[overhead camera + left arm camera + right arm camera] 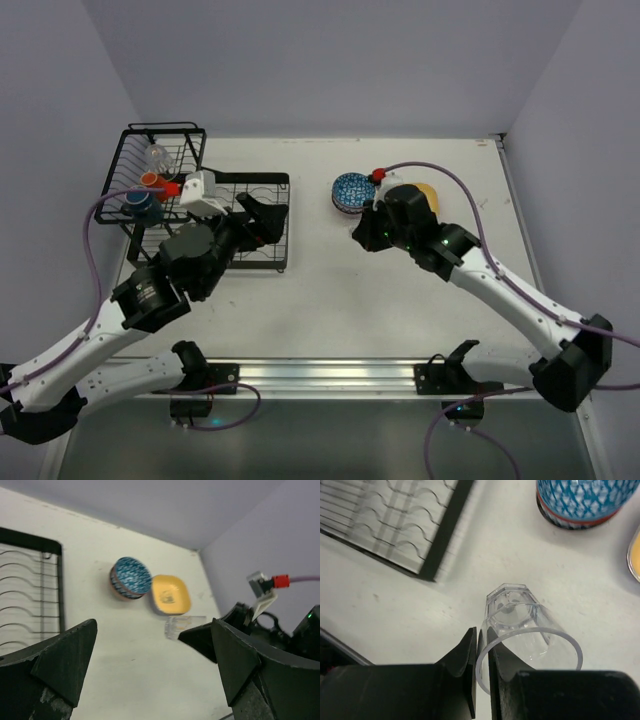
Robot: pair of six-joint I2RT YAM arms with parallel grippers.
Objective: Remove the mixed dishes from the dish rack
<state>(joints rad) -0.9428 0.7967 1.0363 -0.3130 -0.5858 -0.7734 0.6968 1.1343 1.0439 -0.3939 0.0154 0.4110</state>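
My right gripper (pixel 482 637) is shut on the rim wall of a clear glass (pixel 520 615), one finger inside and one outside. The glass is tilted, well above the white table beside the blue-white bowl (pixel 580 500) and the yellow plate (pixel 635 550). The left wrist view shows the same glass (pixel 180 626) held sideways in front of the plate (pixel 171 594). My left gripper (pixel 154 630) is open and empty, near the right edge of the dish rack's flat tray (pixel 275 180). The raised basket (pixel 160 130) holds another clear glass (pixel 156 155), an orange mug (pixel 150 180) and a dark mug (pixel 140 205).
The bowl (pixel 350 190) and the yellow plate (pixel 428 192) stand on the table at the back right. The table's back wall and right wall are close behind them. A purple cable runs along each arm.
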